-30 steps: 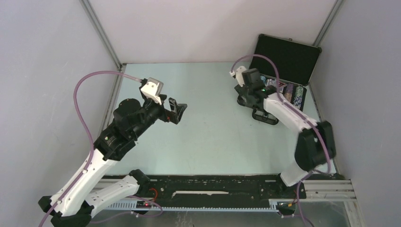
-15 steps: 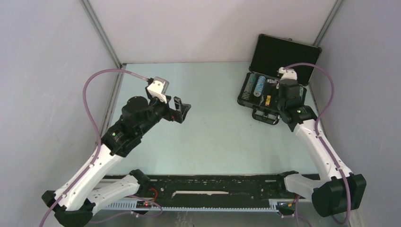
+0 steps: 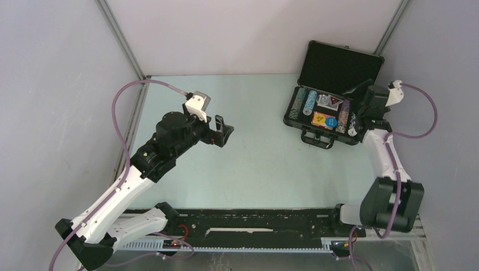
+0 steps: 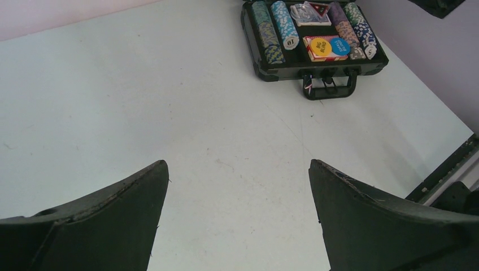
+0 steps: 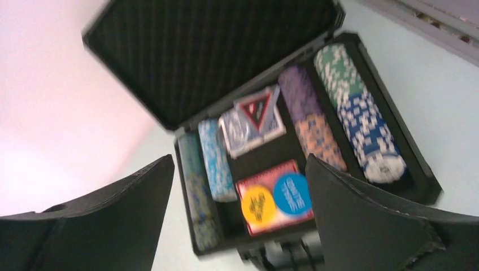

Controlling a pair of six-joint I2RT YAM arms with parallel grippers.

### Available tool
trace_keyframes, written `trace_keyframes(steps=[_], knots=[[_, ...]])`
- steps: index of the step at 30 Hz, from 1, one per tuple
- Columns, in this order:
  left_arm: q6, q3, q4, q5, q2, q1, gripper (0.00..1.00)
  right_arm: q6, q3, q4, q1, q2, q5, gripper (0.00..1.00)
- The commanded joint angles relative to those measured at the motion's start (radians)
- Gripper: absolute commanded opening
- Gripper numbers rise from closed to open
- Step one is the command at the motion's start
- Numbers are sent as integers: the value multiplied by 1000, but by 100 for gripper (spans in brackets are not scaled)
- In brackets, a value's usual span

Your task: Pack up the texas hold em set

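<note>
The black silver-trimmed briefcase (image 3: 294,120) stands open at the back right, lid (image 3: 339,65) upright and handle (image 3: 316,139) towards the table's middle. Rows of striped chips (image 5: 361,113) fill its tray. A yellow disc (image 5: 258,206) and a blue disc (image 5: 292,193) lie on a red card deck (image 5: 265,178), and a triangular token (image 5: 258,107) lies on another deck behind. My right gripper (image 3: 366,107) hovers at the case's right side, open and empty (image 5: 239,161). My left gripper (image 3: 225,129) hangs open over bare table left of centre, far from the case (image 4: 316,69).
Grey walls close in the pale green table (image 3: 254,164) on the left, back and right, with the case near the right wall. A black rail (image 3: 254,217) runs along the near edge by the arm bases.
My right arm has swung from over the case to its right side, uncovering the contents, and its jaws have spread wider. The left arm has edged to the right.
</note>
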Motion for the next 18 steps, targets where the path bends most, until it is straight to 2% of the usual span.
trace_keyframes(steps=[1, 5, 10, 16, 18], knots=[[-2, -13, 31, 3, -3, 6, 100, 254, 112, 296, -54, 143, 15, 94], [9, -10, 23, -15, -2, 6, 100, 318, 237, 378, -65, 293, 50, 95], [14, -5, 15, -19, 2, 7, 100, 427, 441, 349, -82, 510, 43, 95], [17, 7, 1, -7, 25, 6, 100, 602, 722, 251, -105, 764, 4, 91], [20, 11, -4, -11, 32, 6, 100, 637, 807, 259, -105, 844, -6, 85]])
